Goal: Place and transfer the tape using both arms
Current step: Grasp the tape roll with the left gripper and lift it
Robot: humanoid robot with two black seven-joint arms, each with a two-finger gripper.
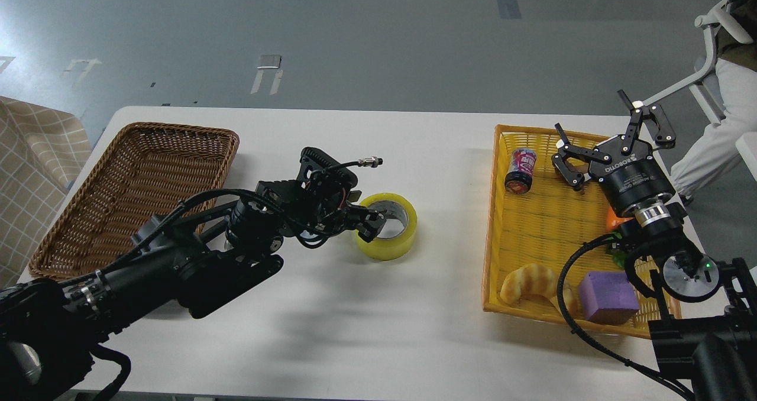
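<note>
The tape (391, 247), a yellow roll with a grey-white core, lies flat on the white table (378, 330) near the middle. My left gripper (371, 222) reaches in from the left and sits at the roll's left rim. Its fingers stand apart, one over the core hole and one outside the wall. The roll rests on the table. My right gripper (606, 133) is open and empty. It hovers over the far right part of the yellow basket (489, 229), far from the tape.
A brown wicker basket (136, 182) stands at the left, empty. The yellow basket holds a drink can (520, 170), a croissant (532, 283), a purple block (606, 297) and an orange item (614, 219). A seated person (718, 123) is at the far right.
</note>
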